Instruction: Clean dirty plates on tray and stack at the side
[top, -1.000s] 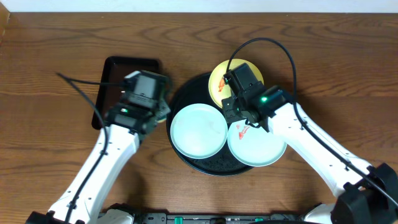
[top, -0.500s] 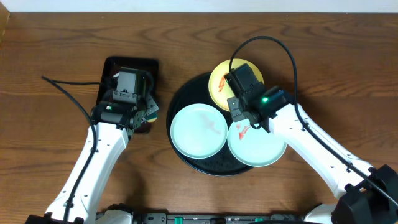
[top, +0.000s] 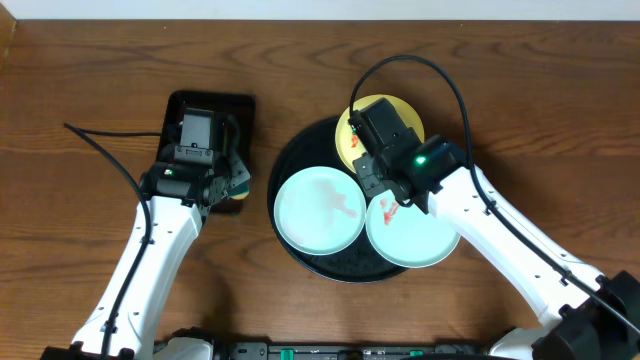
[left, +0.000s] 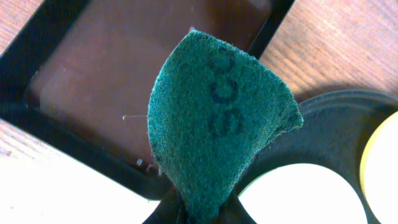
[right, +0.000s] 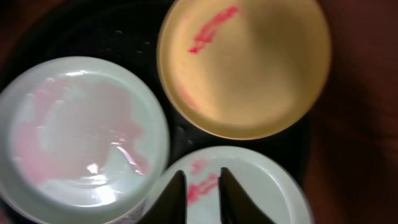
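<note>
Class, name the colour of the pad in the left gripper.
Dark green pad; left wrist view shows it best.

Overhead: hangs high over the table (top: 80, 100), faces straight down, far edge at top of frame. Takes in the whole tray (top: 340, 270), the brown tray (top: 210, 102) to its left, and both arms.

Left wrist: sits very close above the brown tray's right edge, faces down, partly blocked by a pad (left: 217, 124). Catches the tray's left rim and slivers of two plates (left: 298, 199) at lower right.

Right wrist: hangs low over the tray, faces straight down past the right gripper (right: 202, 177), frames all three plates. Shares tray and plates with both other views.
</note>
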